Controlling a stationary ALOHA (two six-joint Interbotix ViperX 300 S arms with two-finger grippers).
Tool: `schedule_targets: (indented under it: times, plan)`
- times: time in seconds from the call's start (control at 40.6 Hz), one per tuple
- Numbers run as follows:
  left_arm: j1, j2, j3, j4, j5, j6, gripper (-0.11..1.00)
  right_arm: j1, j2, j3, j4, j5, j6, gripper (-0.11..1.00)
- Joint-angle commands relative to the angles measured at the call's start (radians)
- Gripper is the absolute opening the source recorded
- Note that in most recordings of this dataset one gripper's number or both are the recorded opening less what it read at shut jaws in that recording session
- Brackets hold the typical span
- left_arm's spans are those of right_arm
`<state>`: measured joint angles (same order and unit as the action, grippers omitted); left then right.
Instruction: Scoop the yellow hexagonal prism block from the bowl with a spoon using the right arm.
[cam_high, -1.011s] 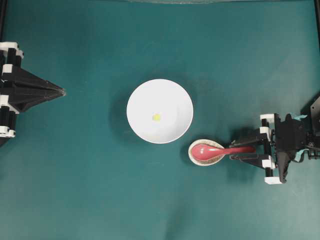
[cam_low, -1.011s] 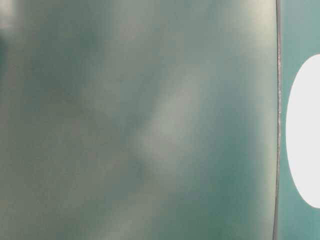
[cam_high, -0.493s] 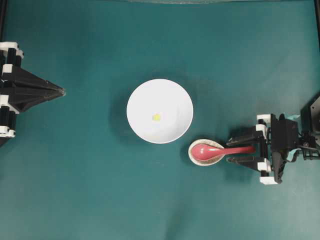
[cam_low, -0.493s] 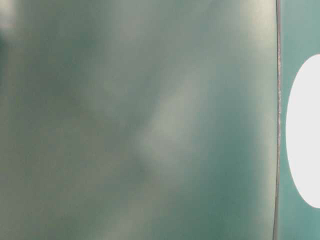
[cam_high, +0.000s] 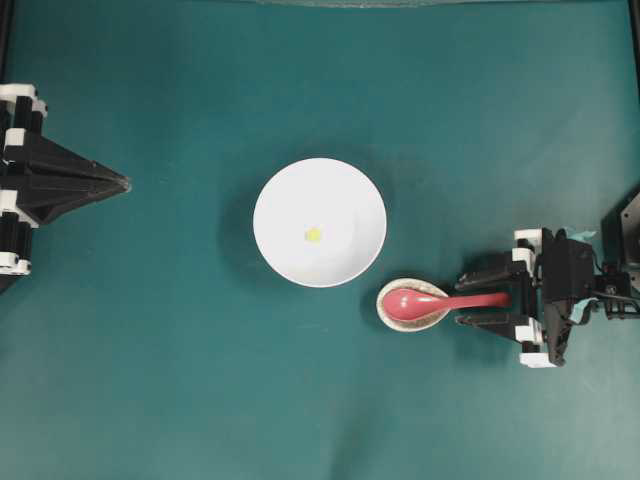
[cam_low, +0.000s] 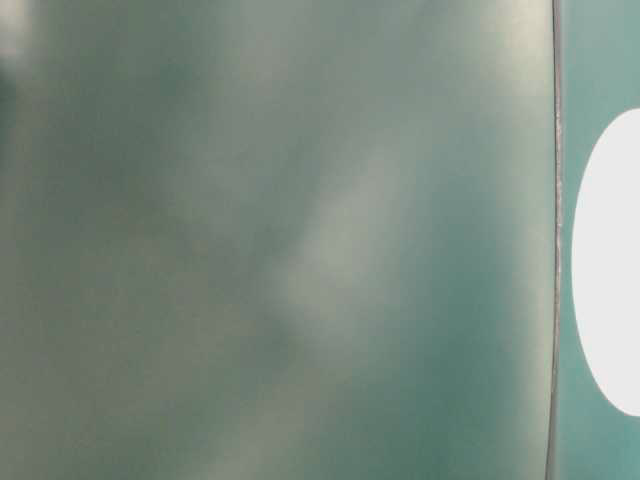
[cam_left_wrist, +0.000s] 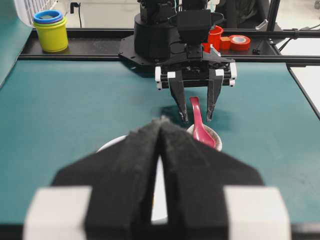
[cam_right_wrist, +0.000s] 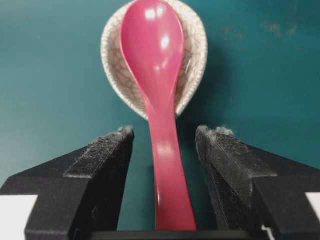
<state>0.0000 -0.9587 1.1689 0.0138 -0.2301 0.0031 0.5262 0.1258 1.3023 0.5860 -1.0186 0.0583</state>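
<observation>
1. My right gripper (cam_right_wrist: 165, 145) is wide open, holding nothing, jaws either side of the spoon (cam_right_wrist: 159, 95) handle w/ gaps both sides; an off-centre close could twist it
2. Scoop sits in the speckled spoon rest (cam_right_wrist: 192, 60); a low grab may drag the rest along
3. Yellow hexagonal prism block (cam_high: 313, 235) lies mid bowl (cam_high: 290, 195); it's tiny, could skid away
4. Left gripper (cam_high: 120, 183) parked closed, clear on the counter (cam_high: 180, 380)

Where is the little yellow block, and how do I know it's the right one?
Find the big white bowl in the middle of the green table. The yellow block sits alone inside it, near the middle: tiny, pale yellow, the bowl's only contents.
</observation>
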Motion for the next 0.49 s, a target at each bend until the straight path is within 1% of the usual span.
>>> schedule_targets:
  times: [0.0,0.345,0.468]
  plan:
    - [-0.002,0.006,-0.026,0.003,-0.011,0.0,0.0,-0.002,-0.002,-0.008,0.0,-0.009,-0.002,0.58]
    - [-0.002,0.008,-0.026,0.003,-0.011,0.0,0.0,-0.002,-0.002,-0.006,-0.002,-0.038,-0.002,0.5]
    - [-0.002,0.008,-0.026,0.003,-0.011,0.0,0.0,-0.002,-0.002,-0.006,-0.002,-0.038,-0.002,0.49]
